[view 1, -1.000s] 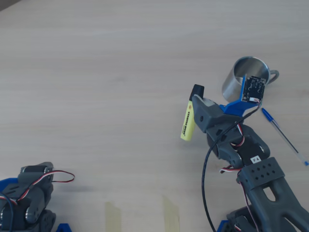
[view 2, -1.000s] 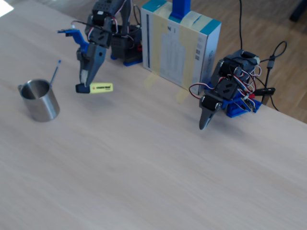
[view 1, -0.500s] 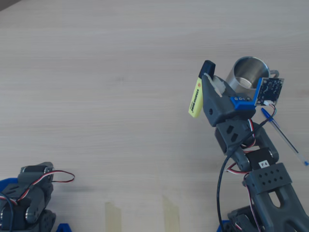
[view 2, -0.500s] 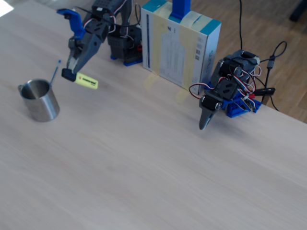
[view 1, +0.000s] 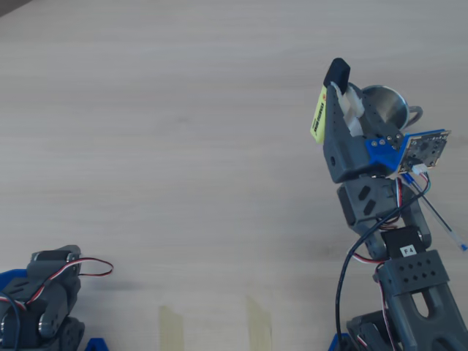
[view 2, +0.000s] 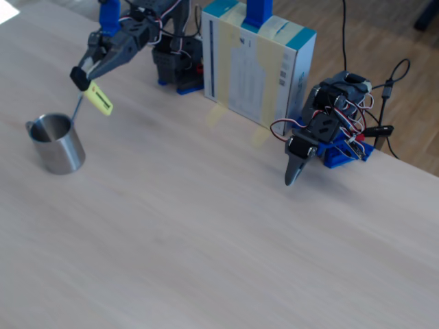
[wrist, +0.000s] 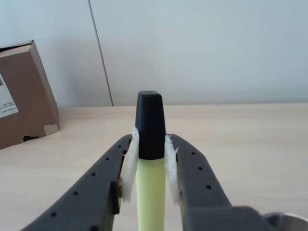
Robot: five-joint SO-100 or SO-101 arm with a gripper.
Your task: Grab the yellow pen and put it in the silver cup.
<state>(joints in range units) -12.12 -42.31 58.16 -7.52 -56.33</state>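
Arm stretched fwd, upper right of overhead view, fingers clamped on yellow pen near its black cap, held in air w/ body angled down. Silver cup upright on surface, contents can't tell. Blue-capped pen lies right; box at back.

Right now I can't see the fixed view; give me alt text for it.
The gripper holds the yellow pen in the air by its black cap end, above and right of the silver cup on the table. A second arm is parked at right.
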